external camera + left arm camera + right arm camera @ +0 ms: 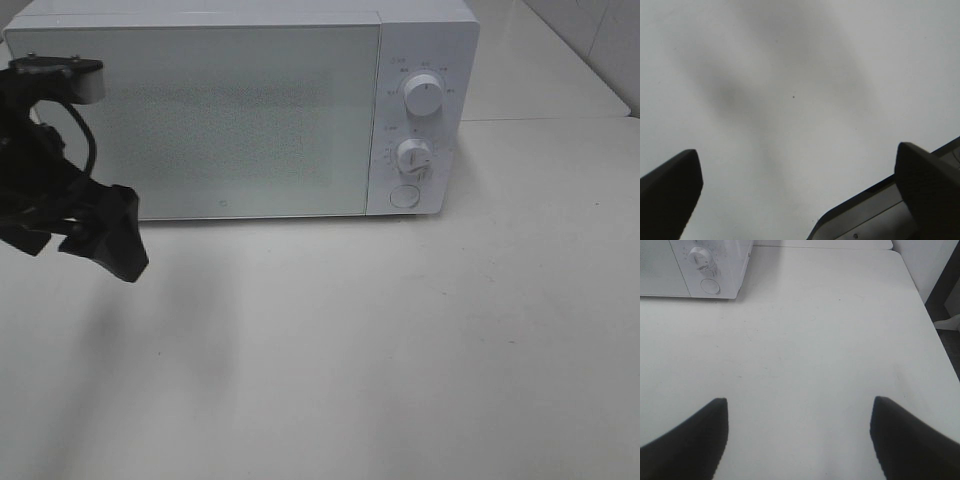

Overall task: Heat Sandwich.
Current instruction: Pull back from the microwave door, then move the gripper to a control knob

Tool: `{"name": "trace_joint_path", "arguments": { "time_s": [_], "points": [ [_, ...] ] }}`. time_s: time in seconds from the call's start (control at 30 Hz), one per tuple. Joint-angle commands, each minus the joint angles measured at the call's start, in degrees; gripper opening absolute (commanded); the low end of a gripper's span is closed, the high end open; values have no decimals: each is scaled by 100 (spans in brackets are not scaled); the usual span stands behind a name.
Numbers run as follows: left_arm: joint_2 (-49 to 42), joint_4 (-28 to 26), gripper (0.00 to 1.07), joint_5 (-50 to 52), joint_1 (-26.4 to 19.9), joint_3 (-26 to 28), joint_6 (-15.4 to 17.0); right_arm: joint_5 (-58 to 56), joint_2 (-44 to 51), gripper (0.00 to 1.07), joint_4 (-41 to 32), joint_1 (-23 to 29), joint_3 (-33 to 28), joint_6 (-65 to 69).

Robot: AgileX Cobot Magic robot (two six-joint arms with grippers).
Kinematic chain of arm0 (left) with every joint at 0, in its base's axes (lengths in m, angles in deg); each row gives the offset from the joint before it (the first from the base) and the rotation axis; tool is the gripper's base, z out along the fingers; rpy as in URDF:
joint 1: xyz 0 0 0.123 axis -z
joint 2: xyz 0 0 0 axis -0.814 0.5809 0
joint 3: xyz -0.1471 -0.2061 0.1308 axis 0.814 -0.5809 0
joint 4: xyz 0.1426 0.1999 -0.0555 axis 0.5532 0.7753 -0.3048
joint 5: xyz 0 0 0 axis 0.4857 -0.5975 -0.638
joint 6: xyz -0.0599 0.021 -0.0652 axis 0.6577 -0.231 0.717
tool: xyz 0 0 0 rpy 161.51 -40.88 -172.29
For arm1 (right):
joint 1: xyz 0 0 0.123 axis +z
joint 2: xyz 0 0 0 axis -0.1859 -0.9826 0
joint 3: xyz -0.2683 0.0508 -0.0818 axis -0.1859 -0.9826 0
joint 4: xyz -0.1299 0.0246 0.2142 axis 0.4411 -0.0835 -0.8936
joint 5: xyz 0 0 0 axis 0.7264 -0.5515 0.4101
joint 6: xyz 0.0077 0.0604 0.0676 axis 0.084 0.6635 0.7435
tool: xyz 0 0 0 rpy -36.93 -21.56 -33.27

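Observation:
The sandwich is out of view in all three frames. A white microwave (200, 120) stands at the back of the table with its door shut. My left gripper (80, 235) hovers open just in front of the door's left end, with nothing between its fingers. In the left wrist view the left gripper (797, 155) is over bare table, with a corner of the microwave (865, 215) beside one finger. My right gripper (800, 404) is open and empty over the table, well away from the microwave (690, 265). It does not show in the high view.
The microwave's panel carries two knobs (423, 97) (413, 155) and a round button (404, 195). The white table (400, 350) stretches in front of it. Its right edge (935, 340) drops off to a dark floor.

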State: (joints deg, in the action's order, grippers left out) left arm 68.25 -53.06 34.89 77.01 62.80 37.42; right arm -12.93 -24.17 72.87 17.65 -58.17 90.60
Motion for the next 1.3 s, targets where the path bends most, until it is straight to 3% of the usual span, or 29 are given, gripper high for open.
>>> {"name": "trace_joint_path", "arguments": {
  "time_s": [0.03, 0.3, 0.5, 0.7, 0.93, 1.3],
  "points": [
    [-155, 0, 103, -275, -355, -6, 40, 57, 149, 75, -6, -34, -6, -11],
    [-544, 46, 103, -653, -1180, -195, 40, 57, 149, 75, -6, -34, -6, -11],
    [-1192, 52, 103, -653, -1954, -917, 11, 57, 149, 75, -6, -34, -6, -11],
    [-1954, 69, 103, -670, -2584, -1283, 46, 57, 149, 75, -6, -34, -6, -11],
    [-2807, 160, 103, -796, -2676, -1392, 74, 57, 149, 75, -6, -34, -6, -11],
    [-4544, 407, 103, -773, -2676, -2240, 120, 57, 149, 75, -6, -34, -6, -11]
  ]
}}
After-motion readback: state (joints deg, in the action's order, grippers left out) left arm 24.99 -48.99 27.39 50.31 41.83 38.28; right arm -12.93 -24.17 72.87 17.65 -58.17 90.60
